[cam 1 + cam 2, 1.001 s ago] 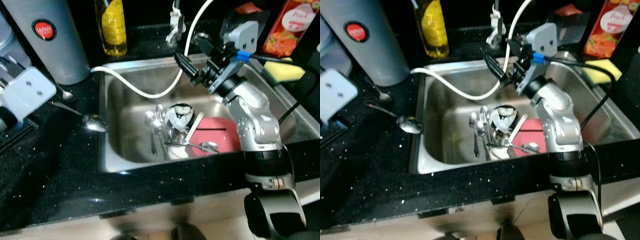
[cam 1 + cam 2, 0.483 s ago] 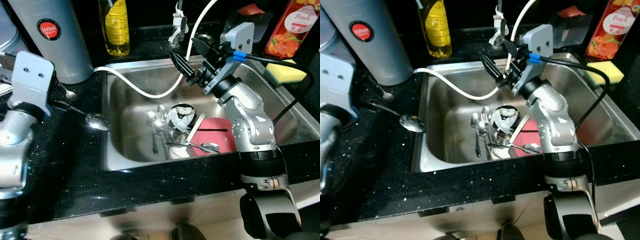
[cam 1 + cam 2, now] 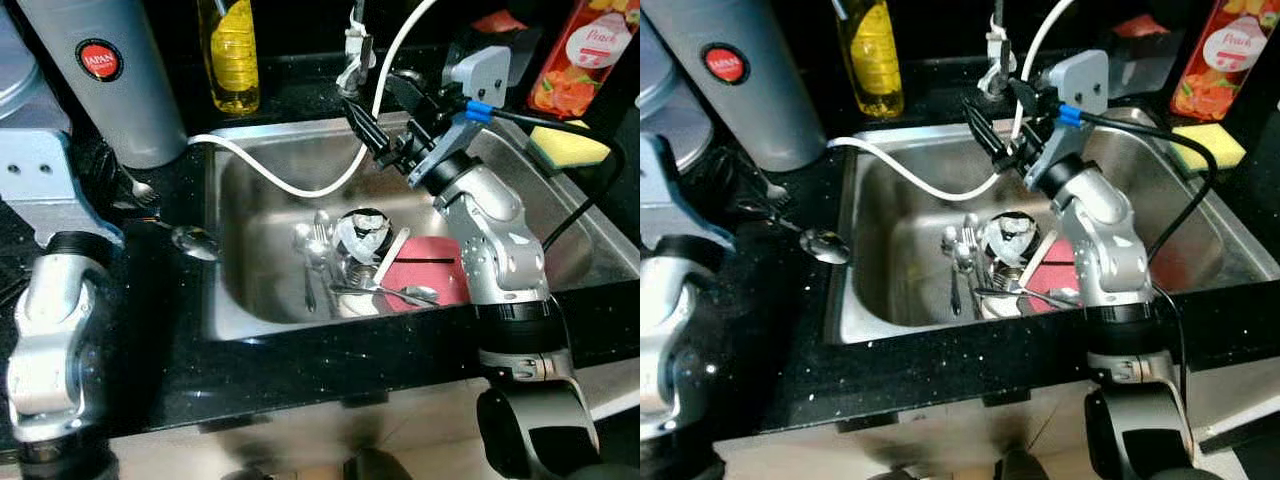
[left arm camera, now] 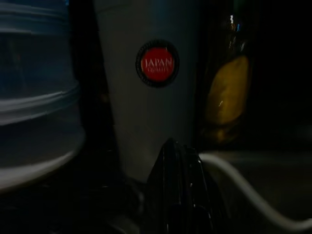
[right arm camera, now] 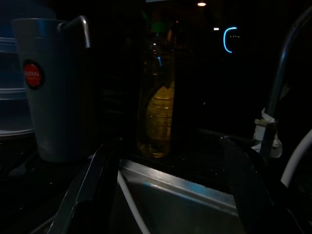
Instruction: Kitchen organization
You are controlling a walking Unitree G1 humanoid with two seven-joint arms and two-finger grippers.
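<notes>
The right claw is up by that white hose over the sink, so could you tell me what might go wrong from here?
The open right claw hangs close to the white hose; it could snag and drag it. The left claw is near the spoon at the sink's edge; a nudge might knock it in.

The head views are dim but readable, with hard white glare on the stainless steel sink point(image 3: 560, 215) walls and on the silver spoon point(image 3: 193, 239) lying on the speckled black counter point(image 3: 300, 375). Both wrist views are very dark. There the grey cylinder with a red round label point(image 4: 157, 63) shows faintly, and small lights glow in the far background.
</notes>
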